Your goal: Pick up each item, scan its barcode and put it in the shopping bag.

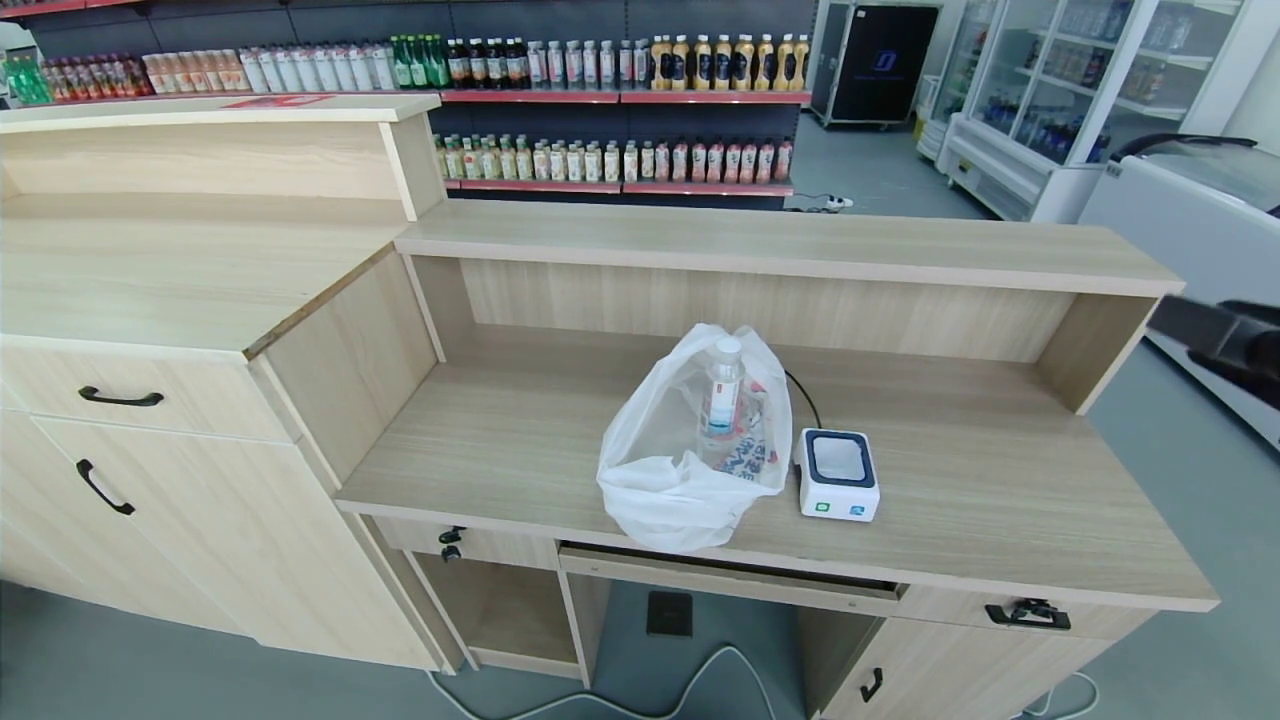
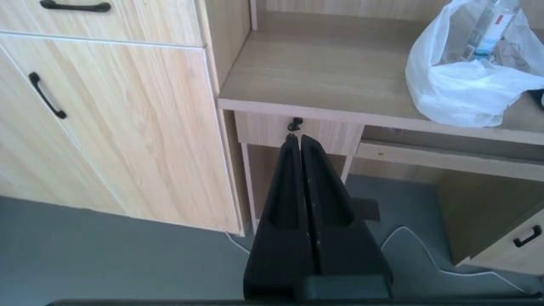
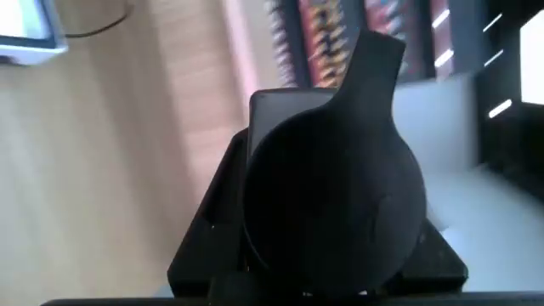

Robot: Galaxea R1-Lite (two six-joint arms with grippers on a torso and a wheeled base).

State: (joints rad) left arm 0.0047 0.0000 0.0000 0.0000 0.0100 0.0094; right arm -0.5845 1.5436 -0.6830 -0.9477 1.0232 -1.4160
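While the left jaws sit pressed together with no gap and nothing between them, high in front of the bench [image 1: 500, 430], their tips point toward the keyed drawer [image 2: 295, 126] under its front edge. The shopping bag [image 1: 660, 470] rests on the bench top, lower than those jaws, beyond their tips and well apart from them. The white, thin bag is slumped at its base with its mouth gaping upward.

Inside it a clear water bottle [image 1: 722, 395] stands nearly upright, long axis vertical, its white cap at the top and level with the bag's handles. Against the bottle's lower half lies a packet with red and blue print [image 1: 752, 448], too veiled by plastic to make out further.

Just beside the bag, on the side nearer the right jaws, the white scanner [image 1: 838, 475] lies flat with its window facing up. A dark cable [image 1: 803, 398] runs from behind it.

The right jaws hang off the far end of the bench, well apart from the scanner and bag. Whether they are open or closed cannot be told.
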